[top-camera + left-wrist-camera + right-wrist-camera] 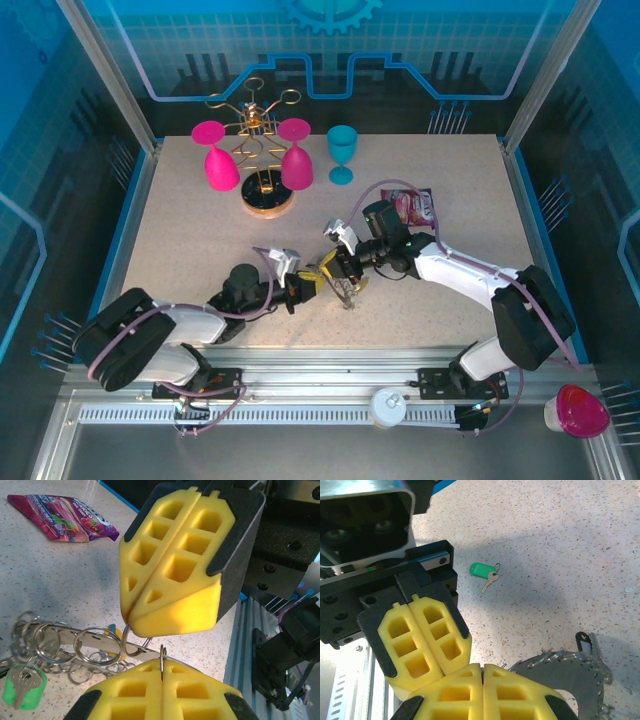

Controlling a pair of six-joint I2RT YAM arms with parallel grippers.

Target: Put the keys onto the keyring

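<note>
Left pincer (162, 676): pressed together on a thin metal loop seen edge-on, apparently part of the keyring (95, 642).
Right pincer (130, 622): pressed together, tip nipping a loop at the keyring's end.
Keyring: held between both pincers, near the middle of the table (200, 260).
Keys: one green key (22, 689) sits on the bunch; a loose green key (482, 572) lies well apart.
Step in hand: likely prising a loop open; hold one side steady and pull gently, without twisting.
Containers: teal goblet (341, 150) upright, inside unreadable; pink goblets (218, 160) mouth down at the gold rack (262, 125); snack packet (415, 205) closed.
</note>
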